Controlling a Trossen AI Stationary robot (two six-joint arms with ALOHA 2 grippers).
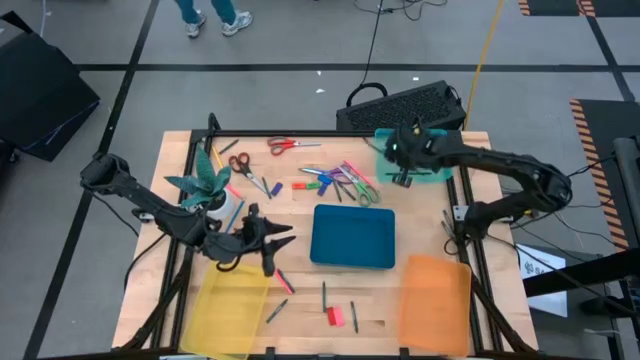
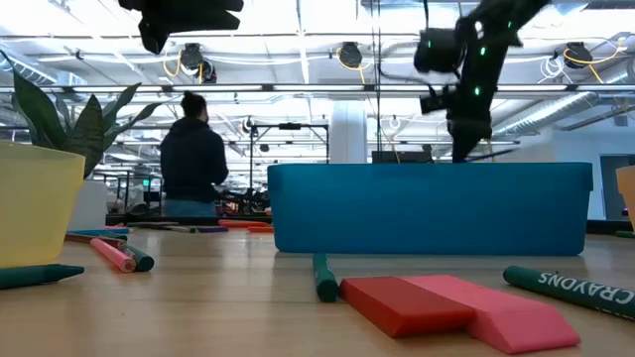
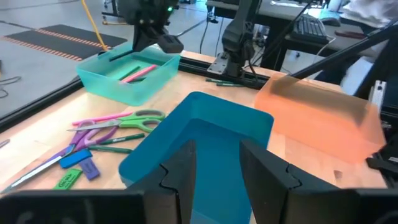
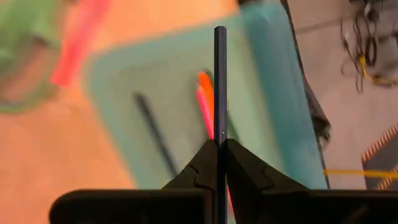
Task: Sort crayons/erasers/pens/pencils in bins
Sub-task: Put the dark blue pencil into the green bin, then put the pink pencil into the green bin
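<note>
My right gripper [image 1: 404, 170] hangs above the teal bin [image 1: 432, 172] at the far right, shut on a thin dark blue pen [image 4: 220, 81]. The bin holds pink and orange pens [image 4: 205, 102] and a dark one. My left gripper [image 1: 284, 238] stands open with nothing between its fingers, just left of the dark blue bin [image 1: 353, 236]. In the left wrist view it [image 3: 214, 177] looks over that bin [image 3: 205, 134]. A red eraser [image 2: 402, 302] and a pink one [image 2: 511, 317] lie flat on the table near the front edge. My right gripper pinches the dark blue pen between its two fingers at a point along the shaft [image 4: 220, 135]. The pen lies across the fingers, and one end [image 4: 220, 31] reaches out past the fingertips. The pen is lifted clear above the teal bin; its two ends stick out on either side of the gripper.
The yellow bin [image 1: 232, 310] sits at the front left and the orange bin [image 1: 436, 300] at the front right. Scissors [image 3: 115, 120], pens and small erasers [image 3: 73, 159] lie scattered at the table's far middle. A potted plant [image 1: 208, 188] stands beside my left arm. Loose crayons [image 2: 324, 278] lie near the front.
</note>
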